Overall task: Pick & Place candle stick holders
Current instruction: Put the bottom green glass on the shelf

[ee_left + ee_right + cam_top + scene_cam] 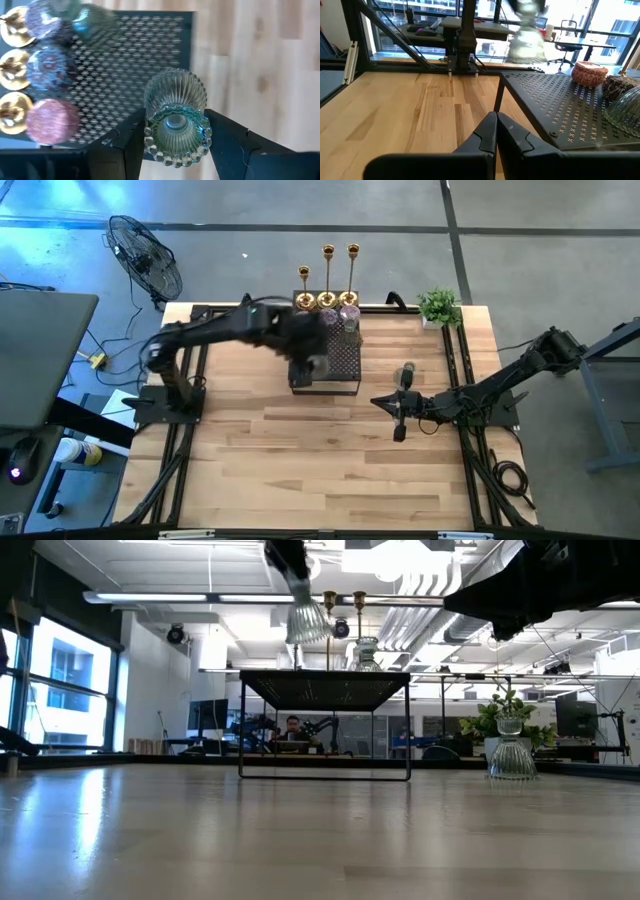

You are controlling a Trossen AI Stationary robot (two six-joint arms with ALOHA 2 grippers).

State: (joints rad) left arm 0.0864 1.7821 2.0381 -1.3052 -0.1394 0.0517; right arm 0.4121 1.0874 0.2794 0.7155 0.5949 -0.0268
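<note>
The table (330,470) is pale wood planks with a black frame along its edges. Near its far middle stands the stand (333,362), a black mesh rectangle on thin legs; everything below is placed from it.

The left arm (215,330) reaches in from the left side and ends over the stand's near left corner. The right arm (500,385) lies low to the stand's right, well apart from it.

On the stand, at its far edge, rise three gold candlesticks (328,275) in a row, the left one shorter. On the stand's far end sit the glass cups (338,317), pink-purple and pale ones bunched close to the candlestick bases; the left wrist view shows three purple, blue-purple and pink cups (47,67) in a line beside the gold bases (12,65). The plant (438,306) stands off the stand's far right corner, and the low view shows one clear ribbed cup (513,755) on the table to the stand's right, in front of the plant.

The left gripper (175,145) holds a pale green ribbed cup (176,120) between its two fingers, above the stand's near edge; in the low view this cup (306,620) hangs clear above the mesh top. The right gripper (496,131) rests beside the stand's right side, its fingers pressed together on nothing.
</note>
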